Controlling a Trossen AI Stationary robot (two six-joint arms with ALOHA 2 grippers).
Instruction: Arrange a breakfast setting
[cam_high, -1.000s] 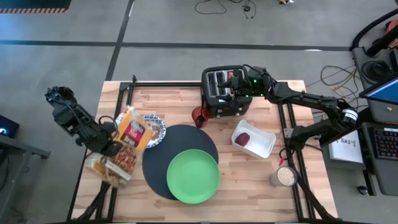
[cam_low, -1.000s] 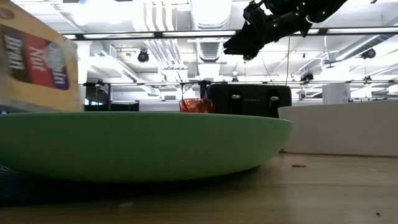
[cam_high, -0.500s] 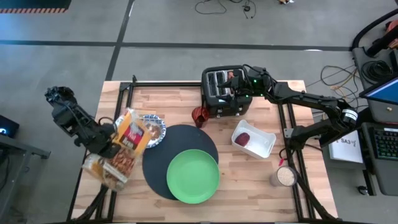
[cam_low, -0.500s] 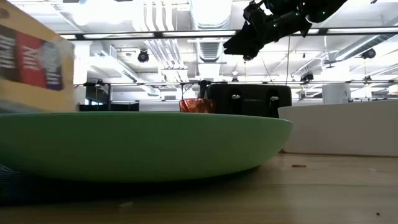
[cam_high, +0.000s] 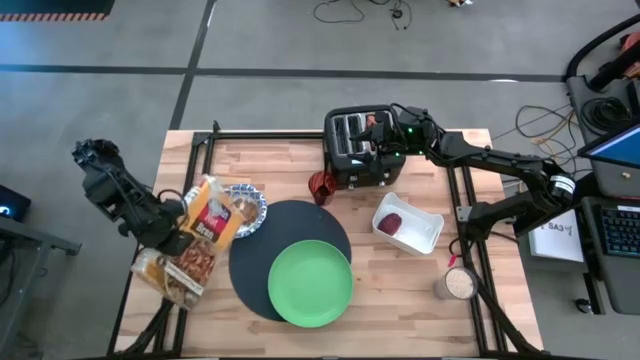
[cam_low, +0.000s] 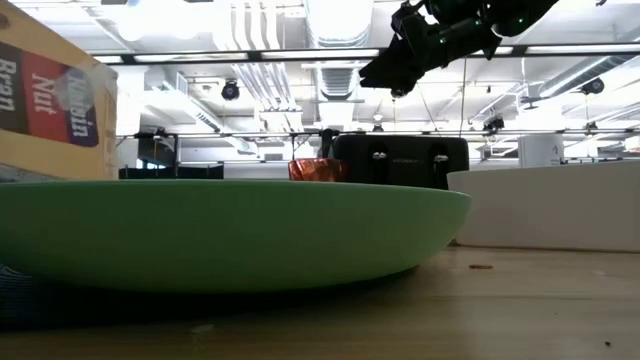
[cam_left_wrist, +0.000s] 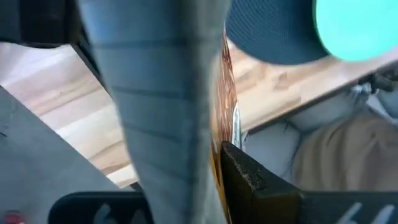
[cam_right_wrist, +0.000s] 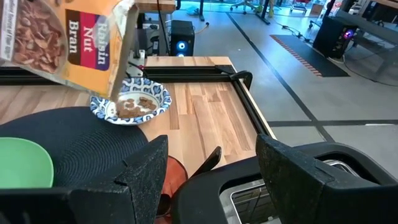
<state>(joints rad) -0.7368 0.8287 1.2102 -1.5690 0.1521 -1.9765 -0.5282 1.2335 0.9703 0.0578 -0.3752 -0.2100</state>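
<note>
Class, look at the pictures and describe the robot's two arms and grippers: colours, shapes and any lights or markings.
Both arms are dark, slim and jointed. The left arm is black throughout. The right arm has a white band near one joint and a small green light close to the right gripper. That gripper's fingers are black, broad and blocky.

The cereal box (cam_high: 196, 240) covers part of the small blue-and-white bowl (cam_high: 247, 207) and is held by the left gripper (cam_high: 178, 236), which can be seen from above. In the low view the green plate (cam_low: 230, 232) runs off the edge. The left wrist view is filled by the box, all blurry.
</note>
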